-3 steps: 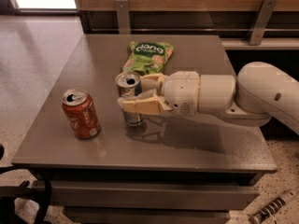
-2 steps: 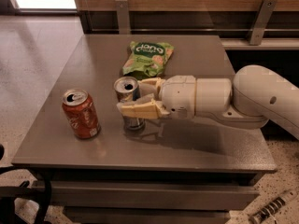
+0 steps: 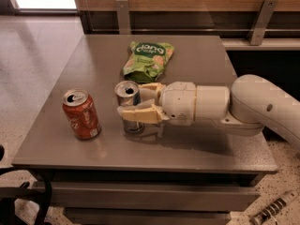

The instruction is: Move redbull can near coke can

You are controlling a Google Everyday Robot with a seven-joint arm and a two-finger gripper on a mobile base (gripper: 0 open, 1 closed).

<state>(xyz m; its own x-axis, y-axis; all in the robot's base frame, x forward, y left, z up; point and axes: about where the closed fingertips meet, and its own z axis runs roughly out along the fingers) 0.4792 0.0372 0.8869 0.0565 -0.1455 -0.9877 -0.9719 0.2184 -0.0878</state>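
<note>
The redbull can [image 3: 128, 96] stands upright on the grey table [image 3: 197, 60], slim and silver with an open silver top. My gripper [image 3: 137, 103] reaches in from the right and is shut on it, one cream finger [image 3: 140, 113] across its front and the other behind it. The coke can [image 3: 81, 114], red with white lettering and a silver top, stands upright a short way to the left of the redbull can, with a gap between them.
A green snack bag [image 3: 148, 59] lies on the table behind the cans. My white arm [image 3: 243, 108] lies across the table's right side. The table's front edge [image 3: 140, 165] is close below the cans. A wooden wall with metal brackets runs behind.
My gripper has lowered the redbull can a little. The coke can and the snack bag have not moved.
</note>
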